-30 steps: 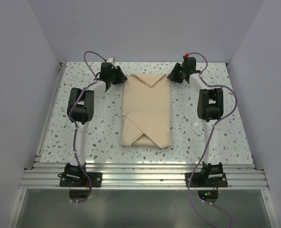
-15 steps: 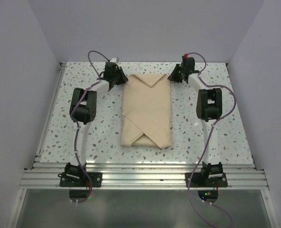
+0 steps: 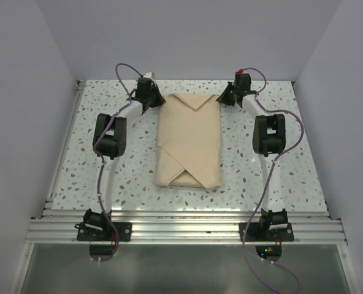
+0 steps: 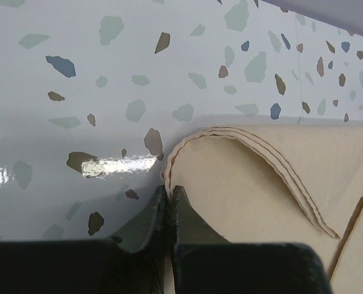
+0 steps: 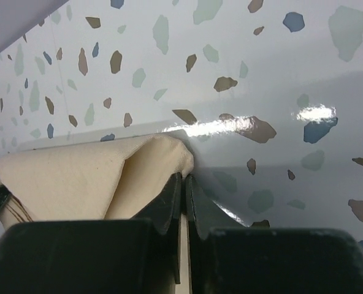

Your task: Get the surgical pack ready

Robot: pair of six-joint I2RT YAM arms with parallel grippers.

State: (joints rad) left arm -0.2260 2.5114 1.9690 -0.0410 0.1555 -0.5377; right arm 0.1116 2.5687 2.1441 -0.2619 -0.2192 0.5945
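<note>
The surgical pack (image 3: 189, 144) lies between the two pincers, its long axis running back from them toward the arm bases. The left gripper (image 4: 169, 191) appears pressed together on the corner fold at its tips, and the right gripper (image 5: 183, 178) likewise; neither arm is nearer

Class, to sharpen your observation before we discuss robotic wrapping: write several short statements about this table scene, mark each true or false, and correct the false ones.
1. The tan cloth bundle lies folded on the speckled table. True.
2. The left end effector is wide open over bare tabletop. False: its fingers are shut at the bundle's far left corner.
3. The right end effector is shut on a corner of the bundle. True.
4. A steel tray sits uncovered beside the bundle. False: only the wrapped bundle shows; no tray is visible.
5. Both end effectors are at the bundle's near edge. False: both are at its far corners.
</note>
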